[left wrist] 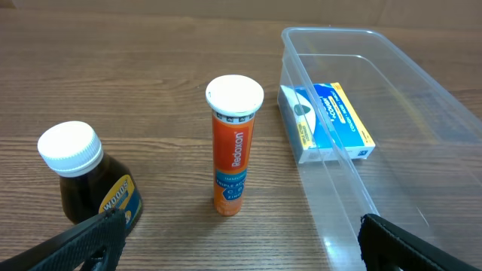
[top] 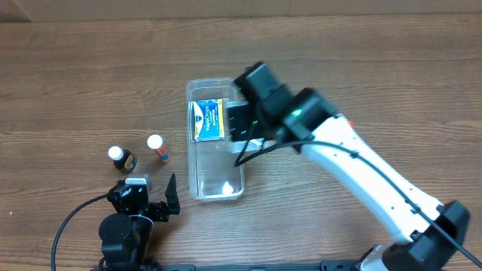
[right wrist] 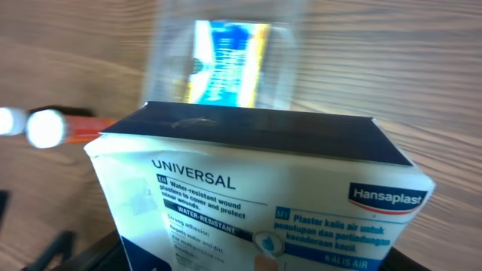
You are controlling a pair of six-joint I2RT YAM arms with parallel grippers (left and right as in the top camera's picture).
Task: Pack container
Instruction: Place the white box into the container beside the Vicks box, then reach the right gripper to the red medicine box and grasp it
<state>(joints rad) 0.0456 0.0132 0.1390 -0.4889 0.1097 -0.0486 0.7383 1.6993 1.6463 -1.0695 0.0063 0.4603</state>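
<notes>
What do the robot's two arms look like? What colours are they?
The right arm is mostly white and tube-shaped, with chunky black joints, a little green light glowing near its wrist, and a thin black cable running along it. The left arm is all black, with a small grey block on top, flat black fingers and a black lead curling away.

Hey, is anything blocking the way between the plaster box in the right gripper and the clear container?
Nothing visible does. The right gripper holds the Hansaplast box over the open container. A blue-and-yellow box lies in its far half, but the near half is bare.
</notes>
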